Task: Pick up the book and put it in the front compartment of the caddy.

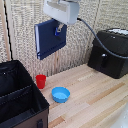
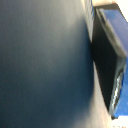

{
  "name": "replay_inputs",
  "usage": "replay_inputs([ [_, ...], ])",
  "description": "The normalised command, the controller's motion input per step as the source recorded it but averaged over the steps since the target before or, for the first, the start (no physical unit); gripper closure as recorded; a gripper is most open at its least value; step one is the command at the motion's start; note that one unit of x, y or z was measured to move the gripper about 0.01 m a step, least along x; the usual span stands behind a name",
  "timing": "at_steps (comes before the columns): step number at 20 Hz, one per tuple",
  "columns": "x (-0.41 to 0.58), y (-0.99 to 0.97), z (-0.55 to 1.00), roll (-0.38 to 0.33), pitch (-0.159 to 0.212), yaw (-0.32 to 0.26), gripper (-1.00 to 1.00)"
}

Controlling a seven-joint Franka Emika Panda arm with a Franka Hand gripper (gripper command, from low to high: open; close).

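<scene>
From the exterior view's left: the caddy (image 1: 17,95) sits low, front compartment (image 1: 20,107) open-topped and waiting. Above it the book (image 1: 49,39) hangs high in the air, tilted, clamped at its upper corner by my gripper (image 1: 60,27), lifted clear for the carry, I judge. Red cup (image 1: 41,81) and blue bowl (image 1: 61,94) lie below. The wrist view shows mostly the book's cover (image 2: 45,65) up close.
</scene>
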Motion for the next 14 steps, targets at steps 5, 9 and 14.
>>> replay_inputs([
  [5,-0.054,0.81,0.0,0.0,-0.018,-0.117,1.0],
  [9,0.0,0.81,0.0,0.0,-0.005,-0.128,1.0],
  [14,0.0,0.8,0.0,0.0,-0.003,-0.131,1.0],
])
